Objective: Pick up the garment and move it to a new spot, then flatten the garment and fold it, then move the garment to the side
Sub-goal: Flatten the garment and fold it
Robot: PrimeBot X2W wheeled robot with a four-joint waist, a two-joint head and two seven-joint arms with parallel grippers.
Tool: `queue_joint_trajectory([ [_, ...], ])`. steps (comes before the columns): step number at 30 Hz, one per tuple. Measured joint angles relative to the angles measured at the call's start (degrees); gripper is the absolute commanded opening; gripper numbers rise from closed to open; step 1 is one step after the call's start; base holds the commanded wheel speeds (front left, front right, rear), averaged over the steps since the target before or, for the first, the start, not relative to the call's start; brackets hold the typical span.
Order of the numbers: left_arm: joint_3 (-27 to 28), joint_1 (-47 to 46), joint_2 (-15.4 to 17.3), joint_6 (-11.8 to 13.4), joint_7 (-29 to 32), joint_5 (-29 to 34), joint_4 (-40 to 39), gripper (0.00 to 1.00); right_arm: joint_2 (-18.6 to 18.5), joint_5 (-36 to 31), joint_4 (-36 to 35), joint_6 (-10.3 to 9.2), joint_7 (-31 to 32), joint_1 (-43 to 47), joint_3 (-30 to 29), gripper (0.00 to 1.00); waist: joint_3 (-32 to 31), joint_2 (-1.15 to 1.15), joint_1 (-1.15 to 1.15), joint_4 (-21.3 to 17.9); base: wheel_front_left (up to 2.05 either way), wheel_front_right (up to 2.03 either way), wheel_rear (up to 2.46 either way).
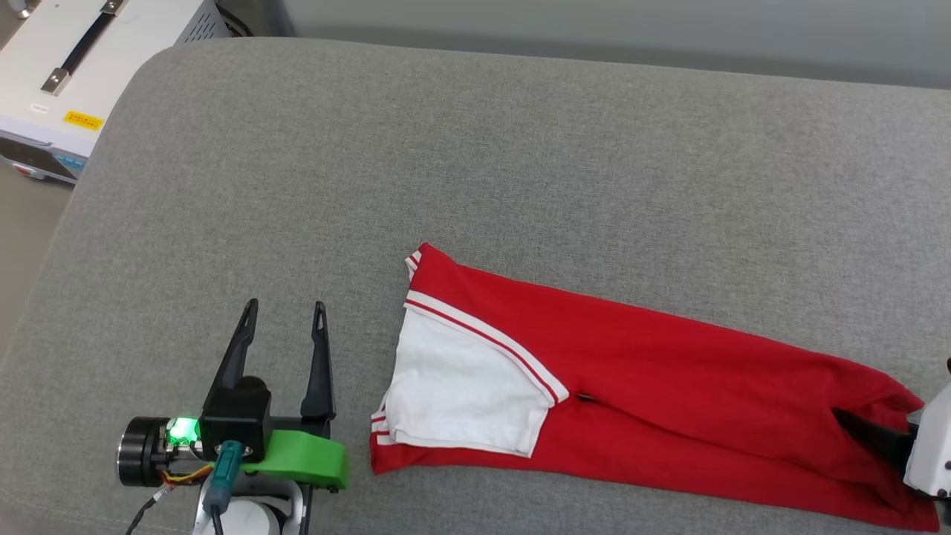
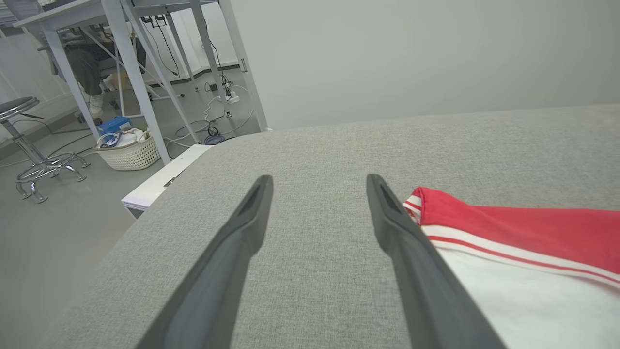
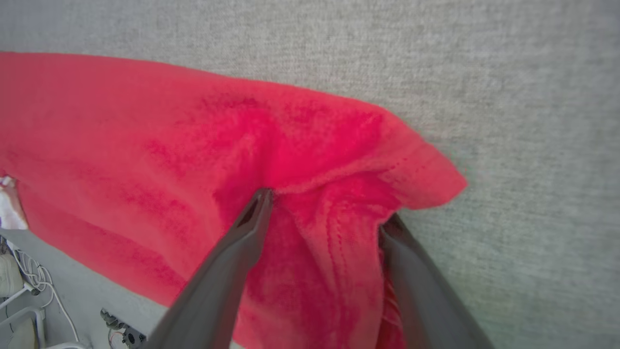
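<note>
white unit point(image 1: 37, 104) beyond and left of left claw point(image 1: 286, 305): yellow label point(image 1: 83, 120), print too small to read. left claw spread, empty, over grey bench point(image 1: 520, 148). garment point(image 1: 669, 371) just right of it, white sleeve up. right claw point(image 3: 328, 206) spread, red hem bunched between its fingers.

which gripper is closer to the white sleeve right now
Left. The left gripper sits just beside the sleeve, over bare cushion, apart from it. The right gripper is at the shirt's far hem end, jaws open astride red cloth.
</note>
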Motion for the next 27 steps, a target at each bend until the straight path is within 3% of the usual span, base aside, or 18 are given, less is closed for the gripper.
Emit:
queue_joint_trajectory([
  [3,1.2,0.0,-1.2,-1.7,0.0,1.2,0.0,1.0,-0.7,-0.1,0.4,0.01,-1.3,-0.2,1.5,1.0,-0.3,0.0,0.0,-0.2,0.0,0.0,0.0],
  [4,1.6,0.1,-1.6,-2.2,0.0,1.4,0.0,1.0,-0.9,-0.3,0.6,0.02,-1.9,-0.2,2.0,0.54,-0.4,0.0,0.0,-0.3,0.0,0.0,0.0],
  [5,2.0,0.2,-1.8,-2.8,0.0,1.8,0.0,1.0,-1.0,-0.7,1.0,0.02,-2.5,-0.4,2.6,0.0,-0.6,0.0,0.0,-0.4,0.0,0.0,0.0],
  [15,5.3,2.9,-4.1,-6.6,0.0,4.8,0.9,1.0,-2.1,-0.7,3.6,0.46,-7.8,-0.6,4.4,0.0,-3.3,0.0,0.0,-1.7,0.0,0.0,0.0],
  [20,6.8,4.6,-5.3,-8.5,0.0,7.0,1.8,1.0,-8.4,-2.3,10.1,0.48,-10.5,0.5,1.7,0.0,-6.5,0.0,0.0,-2.8,0.0,0.0,0.0],
  [27,8.3,5.5,-6.0,-9.1,0.0,7.6,2.5,1.0,-9.4,-2.2,11.3,0.45,-10.9,1.4,0.2,0.0,-8.4,0.0,0.0,-3.2,0.0,0.0,0.0],
])
